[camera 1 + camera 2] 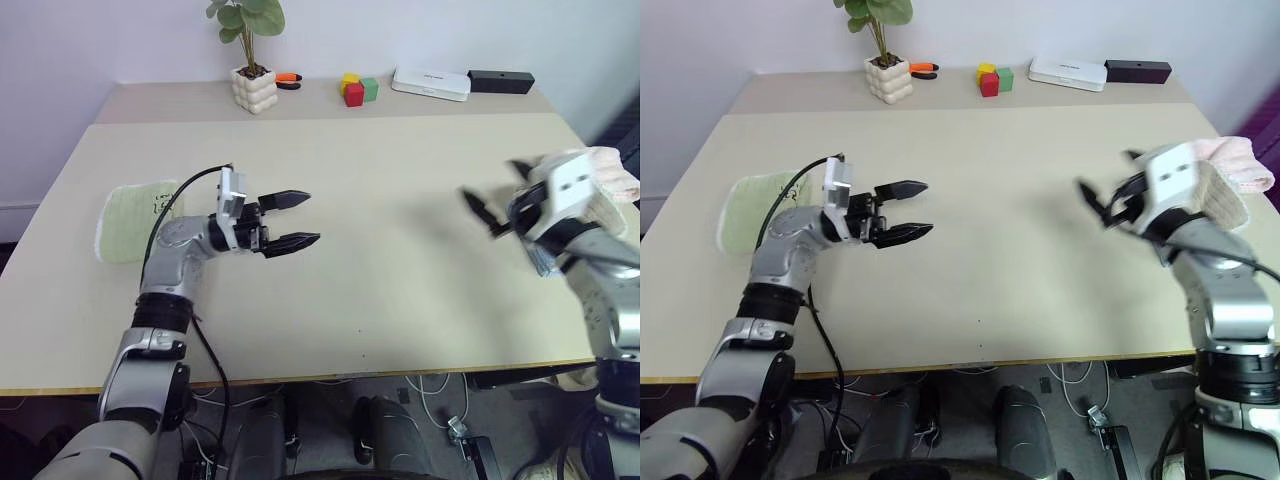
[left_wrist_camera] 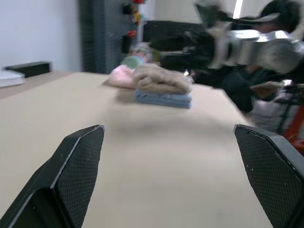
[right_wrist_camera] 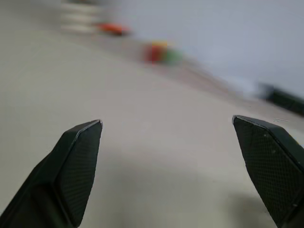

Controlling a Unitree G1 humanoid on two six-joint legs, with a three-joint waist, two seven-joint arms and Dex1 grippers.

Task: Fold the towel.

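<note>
I had the left gripper [image 1: 296, 220] above the smooth, pale table [image 1: 380, 200], left of centre, its two black cross-hatched fingers [image 2: 78, 161] spread wide and holding nothing. The right gripper [image 1: 1102, 205] was over the table's right side, its fingers likewise fully apart and empty. The towel [image 2: 161, 79], a beige terry cloth folded into a soft, lumpy bundle, lay at the right edge atop a folded blue cloth [image 2: 164, 99], with a pink cloth [image 2: 121, 76] touching it. A light-green cloth [image 1: 135, 220], a flat nubbly rectangle, lay at the left edge behind the left arm.
</note>
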